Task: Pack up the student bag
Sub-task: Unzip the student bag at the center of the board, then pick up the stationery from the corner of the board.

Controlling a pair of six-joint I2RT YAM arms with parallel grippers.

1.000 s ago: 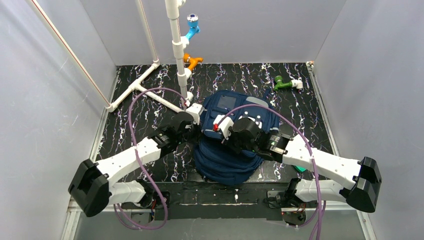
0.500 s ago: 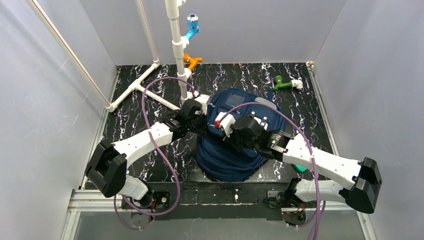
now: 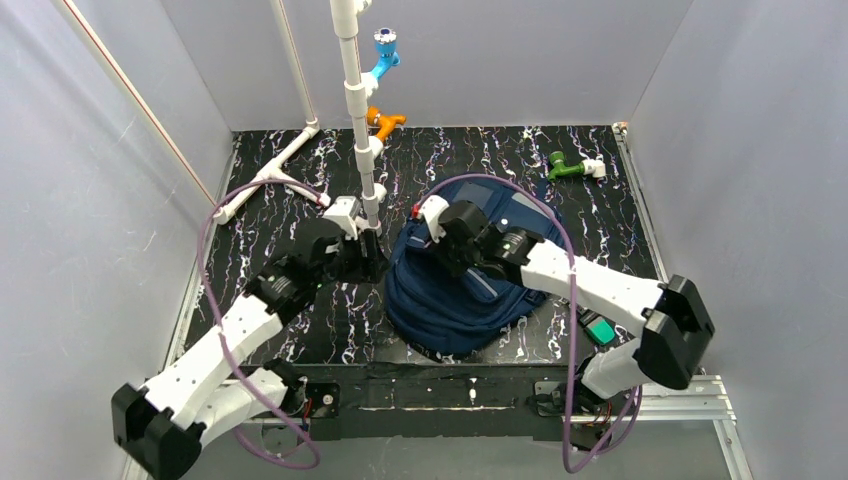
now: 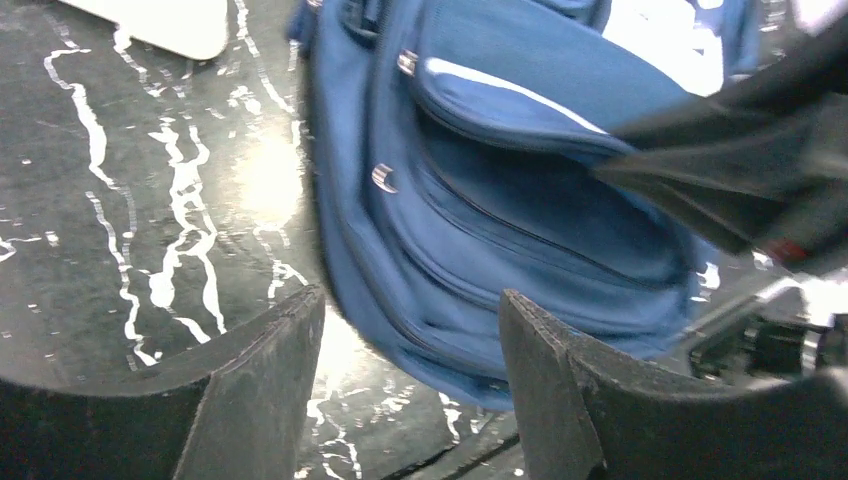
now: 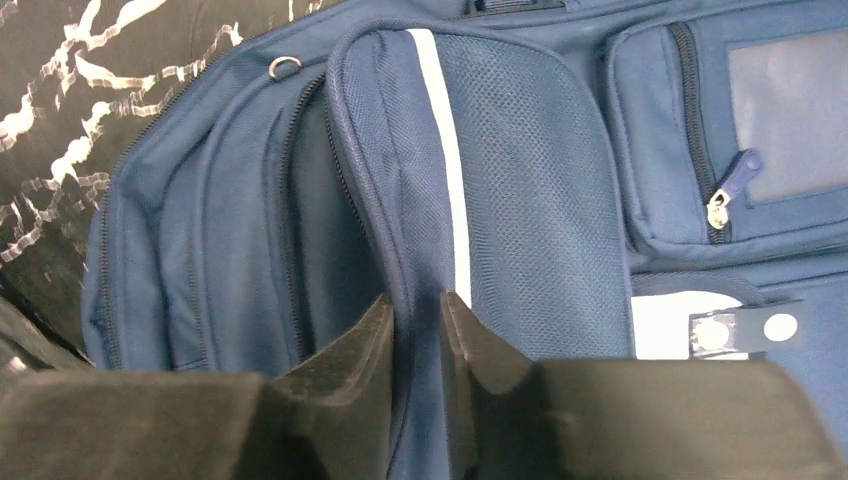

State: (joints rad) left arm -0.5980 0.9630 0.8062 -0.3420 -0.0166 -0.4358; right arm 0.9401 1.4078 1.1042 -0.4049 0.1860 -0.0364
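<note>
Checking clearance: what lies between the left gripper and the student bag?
Only a strip of bare table separates left gripper and student bag, shown in left wrist view.

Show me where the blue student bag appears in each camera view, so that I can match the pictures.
Top external: the student bag lies at the centre, between the two arms.
Left wrist: it fills the upper middle and right, beyond the fingers.
Right wrist: it fills nearly the whole picture.
Shared landmark: the black table with white veins, beside the bag in every view.
</note>
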